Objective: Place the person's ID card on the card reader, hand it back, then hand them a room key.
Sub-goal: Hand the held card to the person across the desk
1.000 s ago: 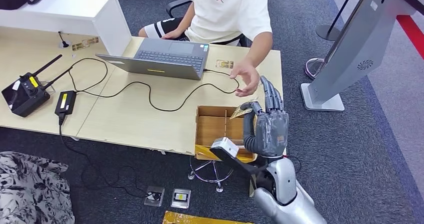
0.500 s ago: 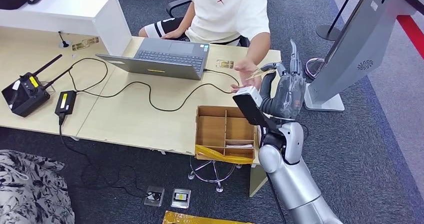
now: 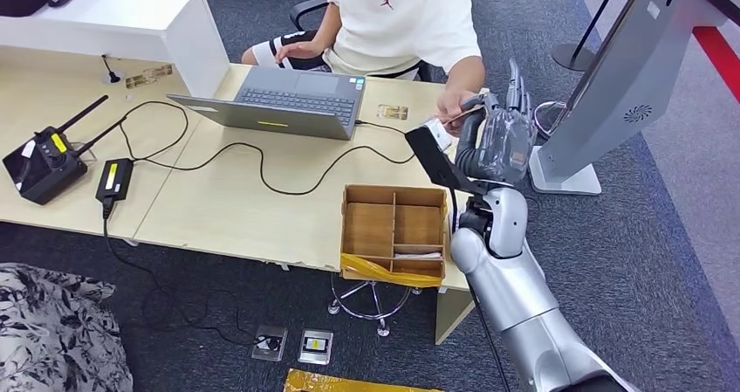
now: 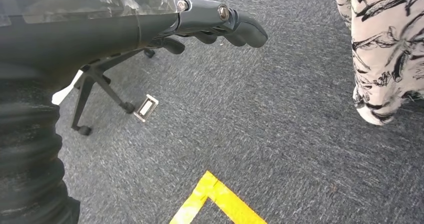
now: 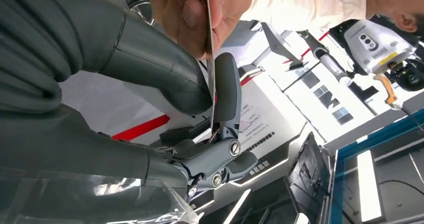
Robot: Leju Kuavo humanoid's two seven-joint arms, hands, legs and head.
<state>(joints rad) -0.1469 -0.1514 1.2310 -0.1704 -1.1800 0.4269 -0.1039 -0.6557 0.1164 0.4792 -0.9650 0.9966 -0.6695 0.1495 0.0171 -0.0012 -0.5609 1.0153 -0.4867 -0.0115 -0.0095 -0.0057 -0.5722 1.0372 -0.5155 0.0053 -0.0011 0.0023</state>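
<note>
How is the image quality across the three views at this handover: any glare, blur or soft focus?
Head view: even light, sharp, the right hand and card clear. Right wrist view: bright backlight behind, the card edge-on, the person's hand close and soft. Left wrist view: glare on the left hand's plastic cover, carpet crisp.

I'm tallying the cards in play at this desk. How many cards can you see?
2: one card pinched in the right robot hand while the person's hand grips it too; another card lying on the desk beside the laptop. The wooden box may hide more.
</note>
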